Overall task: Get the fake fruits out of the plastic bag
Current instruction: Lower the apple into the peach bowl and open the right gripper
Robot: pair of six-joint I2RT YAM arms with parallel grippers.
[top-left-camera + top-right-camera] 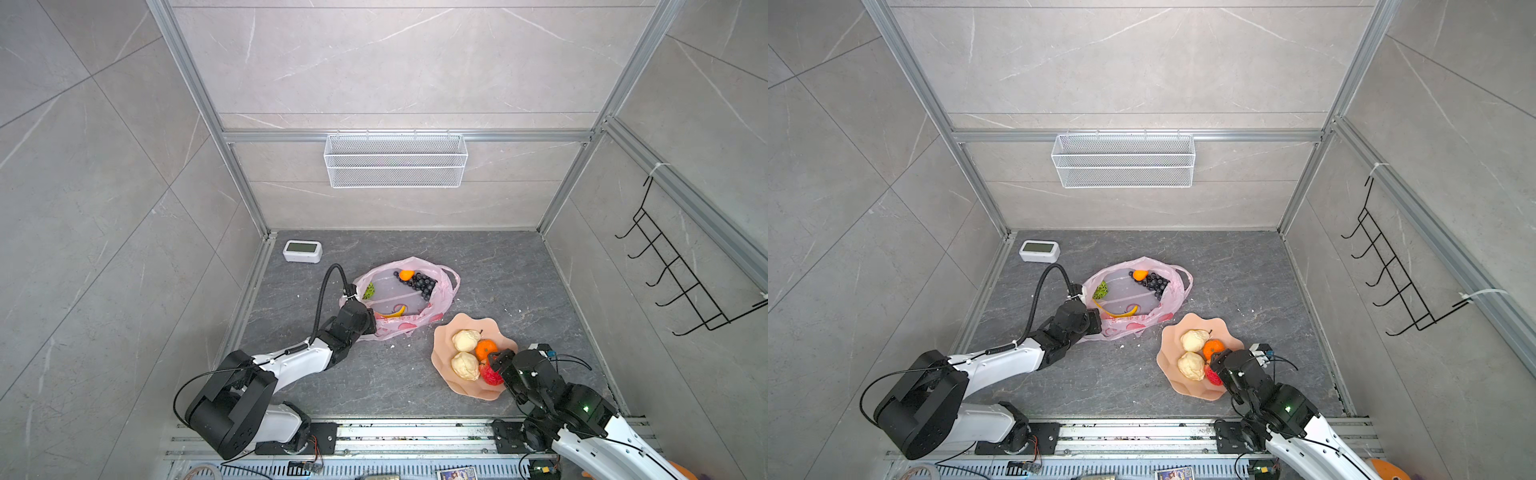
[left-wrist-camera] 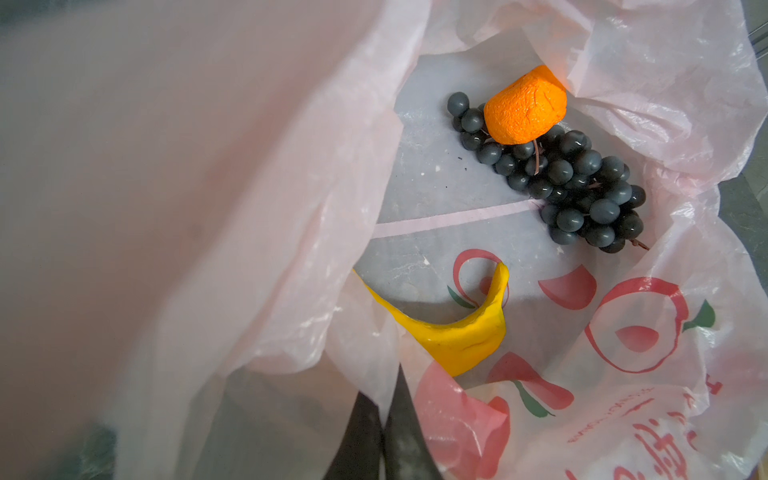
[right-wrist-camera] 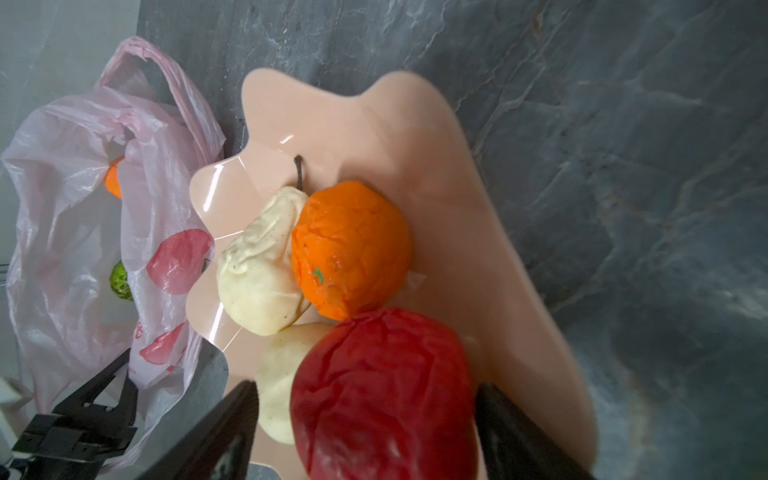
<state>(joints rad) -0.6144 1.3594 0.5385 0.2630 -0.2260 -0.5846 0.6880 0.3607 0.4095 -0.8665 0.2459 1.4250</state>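
Both top views: dark grey veined tabletop (image 1: 478, 266), boxed in by pale grey tiled walls and aluminium rails. White mesh basket (image 1: 395, 160) on the back wall, black hook rack (image 1: 681, 270) on the right wall, small white display unit (image 1: 302, 251) in the far left corner.

Plastic bag (image 1: 446, 291) lies mid-table, mouth open. Inside: grape bunch (image 2: 582, 187) with small orange (image 2: 525, 104) resting on it, banana (image 2: 457, 340), green ball (image 1: 368, 291). Left gripper (image 2: 382, 424) is pinched tight on the bag's near rim. The film blankets half its wrist view.

Pink dish (image 1: 446, 332), just beside the bag, holds two cream lumps (image 1: 465, 340), second orange (image 1: 485, 349) and red apple (image 1: 491, 375). Right gripper (image 3: 366, 385) is spread wide either side of the apple, with a gap on one side, gripping nothing.
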